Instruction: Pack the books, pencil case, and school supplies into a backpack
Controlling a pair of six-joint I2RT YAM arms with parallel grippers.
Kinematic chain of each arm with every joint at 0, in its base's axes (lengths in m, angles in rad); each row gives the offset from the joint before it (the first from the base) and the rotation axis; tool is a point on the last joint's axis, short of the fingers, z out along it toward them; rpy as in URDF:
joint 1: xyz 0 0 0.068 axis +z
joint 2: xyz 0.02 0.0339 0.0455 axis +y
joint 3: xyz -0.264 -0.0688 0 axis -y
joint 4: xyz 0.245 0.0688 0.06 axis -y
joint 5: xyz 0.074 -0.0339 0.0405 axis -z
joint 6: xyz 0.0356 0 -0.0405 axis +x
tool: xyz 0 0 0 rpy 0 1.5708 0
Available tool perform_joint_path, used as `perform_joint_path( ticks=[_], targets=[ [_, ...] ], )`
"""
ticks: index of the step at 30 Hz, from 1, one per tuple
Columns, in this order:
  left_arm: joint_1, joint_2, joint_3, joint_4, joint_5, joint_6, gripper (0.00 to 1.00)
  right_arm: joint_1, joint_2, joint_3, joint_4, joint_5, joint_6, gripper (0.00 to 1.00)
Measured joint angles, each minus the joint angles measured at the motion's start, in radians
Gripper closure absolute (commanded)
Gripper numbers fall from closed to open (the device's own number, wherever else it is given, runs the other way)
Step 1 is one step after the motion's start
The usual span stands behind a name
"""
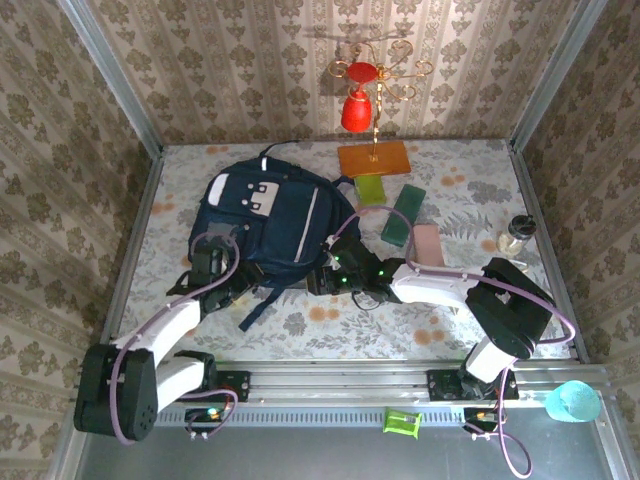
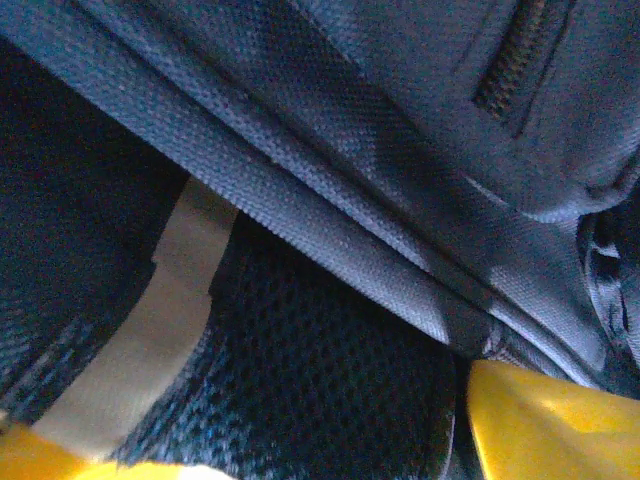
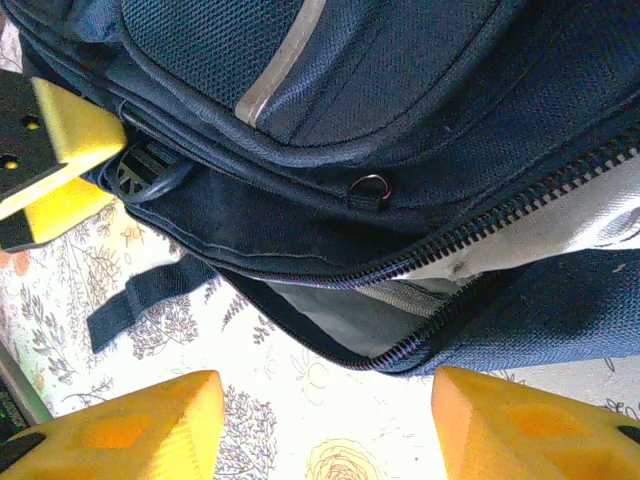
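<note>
Where both arms meet the backpack (image 1: pixel 268 212): left gripper (image 2: pixel 325 445), jaws wide, its fabric between; right gripper (image 3: pixel 325 430), wide, empty, beside its open zip (image 3: pixel 440 250). Floral table (image 1: pixel 300 322) beneath; patterned walls (image 1: pixel 200 60).

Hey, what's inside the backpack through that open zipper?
Through the part-open zip of the backpack, a pale grey-white surface shows. Navy fabric covers everything deeper, so what else is inside cannot be seen.

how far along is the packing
Done: the backpack zip is partly open, pale lining showing. In hand: the left tool and right tool sit open at its near edge. Left: the supplies lie on the table beside it; whether books are inside I can't tell.
</note>
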Motion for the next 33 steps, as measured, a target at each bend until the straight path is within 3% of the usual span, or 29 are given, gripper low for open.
perform_joint_path(
  ticks=[5,10,14,23,33],
  targets=[
    [0.000,0.017,-0.014,0.063,0.009,-0.009,0.57,0.013,-0.013,-0.007,0.008,0.005,0.003,0.42],
    [0.000,-0.001,-0.046,0.114,0.027,-0.024,0.87,0.091,-0.023,-0.011,0.069,0.037,0.040,0.41],
    [0.006,-0.054,-0.052,0.113,0.048,-0.037,0.99,0.171,0.019,0.001,0.171,0.075,0.074,0.40],
    [0.006,-0.150,-0.027,0.031,0.115,-0.058,1.00,0.282,0.264,0.084,0.452,0.187,0.106,0.44],
    [0.006,-0.150,0.008,-0.017,0.171,-0.076,1.00,0.342,0.440,0.132,0.613,0.417,-0.025,0.54]
  ],
)
